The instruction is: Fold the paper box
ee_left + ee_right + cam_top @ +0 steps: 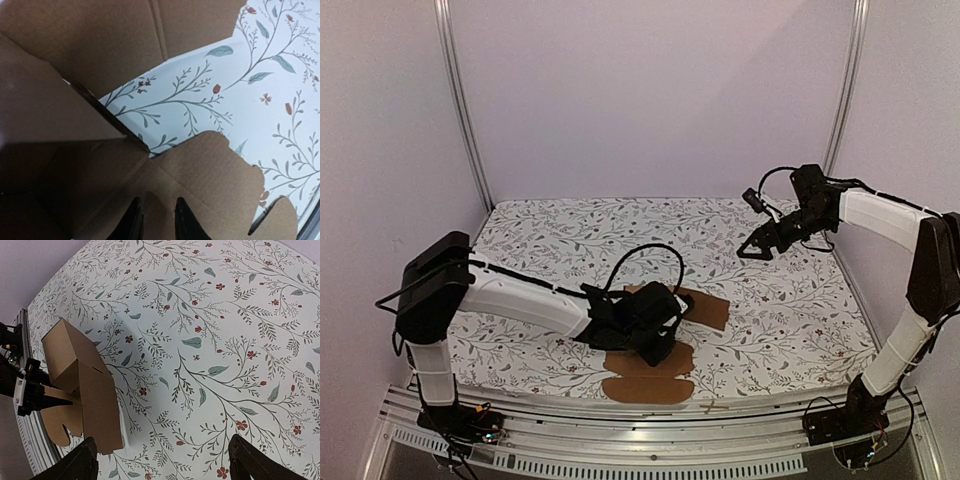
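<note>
The paper box (650, 380) is a brown die-cut sheet lying near the table's front edge, partly folded. One panel stands up beside my left gripper (655, 345), and a flat flap (708, 310) points right. In the left wrist view my fingertips (134, 217) rest low over a creased panel of the paper box (210, 165). The left gripper (159, 212) is only narrowly open, with bare cardboard showing in the gap. My right gripper (758, 250) hangs raised at the back right, wide open (162, 440) over bare cloth. It sees the paper box (95, 390) far to its left.
A floral cloth (770, 310) covers the table. Metal frame posts (460, 100) stand at the back corners, and a slotted rail (620, 455) runs along the front edge. A black cable (655, 250) loops above the left wrist.
</note>
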Available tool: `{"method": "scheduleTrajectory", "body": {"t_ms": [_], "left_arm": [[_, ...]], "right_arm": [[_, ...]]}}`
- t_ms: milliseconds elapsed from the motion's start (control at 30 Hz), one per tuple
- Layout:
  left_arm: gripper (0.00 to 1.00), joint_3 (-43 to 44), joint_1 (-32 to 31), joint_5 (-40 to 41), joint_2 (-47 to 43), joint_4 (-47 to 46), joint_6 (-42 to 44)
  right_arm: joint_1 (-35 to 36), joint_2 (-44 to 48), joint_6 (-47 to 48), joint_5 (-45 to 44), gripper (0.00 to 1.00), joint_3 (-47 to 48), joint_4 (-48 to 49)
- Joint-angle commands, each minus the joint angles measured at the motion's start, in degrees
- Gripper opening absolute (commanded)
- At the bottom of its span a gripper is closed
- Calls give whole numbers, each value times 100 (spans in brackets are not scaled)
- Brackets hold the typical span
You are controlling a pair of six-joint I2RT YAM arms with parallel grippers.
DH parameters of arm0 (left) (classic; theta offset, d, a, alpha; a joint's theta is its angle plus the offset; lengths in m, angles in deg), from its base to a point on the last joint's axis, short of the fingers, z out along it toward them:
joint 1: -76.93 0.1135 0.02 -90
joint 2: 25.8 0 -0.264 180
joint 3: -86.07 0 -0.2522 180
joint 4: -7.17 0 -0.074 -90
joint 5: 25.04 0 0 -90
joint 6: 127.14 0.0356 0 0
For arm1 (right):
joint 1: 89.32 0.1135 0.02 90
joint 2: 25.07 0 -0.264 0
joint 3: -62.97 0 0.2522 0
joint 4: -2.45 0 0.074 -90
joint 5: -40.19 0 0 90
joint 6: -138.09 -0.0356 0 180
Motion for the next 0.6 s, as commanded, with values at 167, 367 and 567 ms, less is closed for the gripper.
{"method": "scheduleTrajectory", "body": {"t_ms": [167,367,567], "left_arm": [[44,862,-315,-175,-1623,1229,876],[59,927,1009,47,-1692,1871,660],[64,411,1607,-1175,-1520,997,972]], "right_arm": [[36,-95,859,-450,83,-203,-154],[431,-185,1251,-724,80,-391,-332],[874,-213,1562,-981,81,-531,-314]]}}
